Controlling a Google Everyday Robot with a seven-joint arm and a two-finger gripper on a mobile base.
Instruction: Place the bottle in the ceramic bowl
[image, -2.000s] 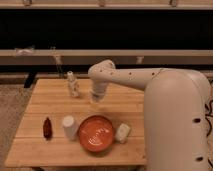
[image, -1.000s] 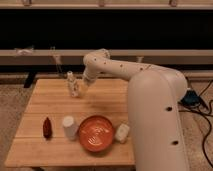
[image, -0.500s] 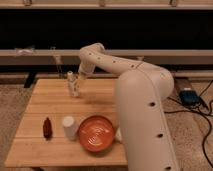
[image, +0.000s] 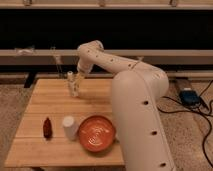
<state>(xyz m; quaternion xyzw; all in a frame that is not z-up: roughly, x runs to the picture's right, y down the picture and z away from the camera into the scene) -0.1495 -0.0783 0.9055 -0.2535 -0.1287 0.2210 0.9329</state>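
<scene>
The slim pale bottle (image: 73, 84) stands upright at the back left of the wooden table (image: 45, 102). The orange-red ceramic bowl (image: 97, 133) with pale swirl marks sits near the front edge, at the middle. My gripper (image: 78, 78) reaches down from the white arm (image: 92, 54) and is right beside the bottle's upper part, on its right side. I cannot tell whether it touches the bottle. The bowl holds nothing.
A white cup (image: 70, 127) stands just left of the bowl. A small dark red-brown bottle (image: 47, 127) stands further left. My large white arm body (image: 140, 115) covers the right side of the table. A dark wall with rails runs behind.
My arm has swung left across the back of the table, from above the bowl's far side to beside the bottle. The objects on the table have not moved.
</scene>
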